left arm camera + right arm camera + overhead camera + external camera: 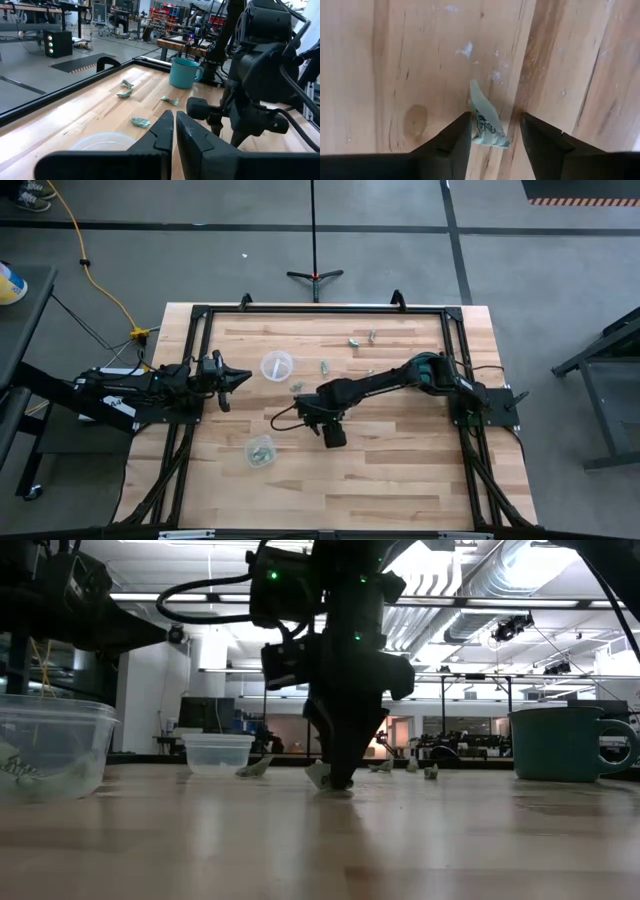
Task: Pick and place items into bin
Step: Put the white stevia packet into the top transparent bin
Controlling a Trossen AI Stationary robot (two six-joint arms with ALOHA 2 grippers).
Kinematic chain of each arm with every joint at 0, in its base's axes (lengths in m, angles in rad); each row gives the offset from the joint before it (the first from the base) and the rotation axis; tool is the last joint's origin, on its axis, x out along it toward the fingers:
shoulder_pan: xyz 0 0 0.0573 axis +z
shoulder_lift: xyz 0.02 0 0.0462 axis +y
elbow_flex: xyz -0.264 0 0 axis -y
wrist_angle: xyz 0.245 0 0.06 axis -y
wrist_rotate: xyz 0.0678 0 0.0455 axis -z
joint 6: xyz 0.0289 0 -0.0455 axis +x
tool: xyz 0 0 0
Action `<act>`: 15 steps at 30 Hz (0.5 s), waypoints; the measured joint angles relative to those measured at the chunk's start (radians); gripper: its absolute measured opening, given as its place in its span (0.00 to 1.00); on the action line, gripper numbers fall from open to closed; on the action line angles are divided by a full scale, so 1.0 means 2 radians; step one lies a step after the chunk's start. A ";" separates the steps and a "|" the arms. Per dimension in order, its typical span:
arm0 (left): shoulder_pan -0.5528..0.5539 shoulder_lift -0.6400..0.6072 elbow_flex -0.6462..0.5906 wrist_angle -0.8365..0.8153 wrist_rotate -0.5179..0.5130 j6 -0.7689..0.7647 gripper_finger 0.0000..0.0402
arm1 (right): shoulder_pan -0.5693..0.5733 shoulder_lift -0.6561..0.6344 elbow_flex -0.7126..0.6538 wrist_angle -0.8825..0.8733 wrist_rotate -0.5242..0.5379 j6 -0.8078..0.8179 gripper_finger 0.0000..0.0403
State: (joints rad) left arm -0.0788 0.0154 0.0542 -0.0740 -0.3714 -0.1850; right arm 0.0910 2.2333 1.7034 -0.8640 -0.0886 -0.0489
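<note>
My right gripper points down at the table's middle, open. One small folded pale green-grey piece lies flat on the wood between its fingers, close to one finger. More pieces lie loose on the table. A clear cup stands empty. A second clear cup nearer the front holds several pieces. My left gripper is slightly open and waits level at the table's left side, touching nothing. My right gripper comes at the piece from above, one finger on each side of it. The piece lies on the table right beside one finger. I cannot tell whether that finger touches it.
A teal mug stands on the table's right part, beneath my right arm. A black frame runs along the table's edges. Bare wood stretches across the near half of the table.
</note>
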 joint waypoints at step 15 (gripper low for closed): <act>0.000 0.000 0.000 0.000 0.000 0.000 0.14 | -0.009 0.002 0.014 0.135 -0.076 -0.123 0.01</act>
State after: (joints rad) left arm -0.0789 0.0152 0.0543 -0.0738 -0.3714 -0.1848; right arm 0.0738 2.2364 1.7323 -0.5939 -0.2399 -0.2945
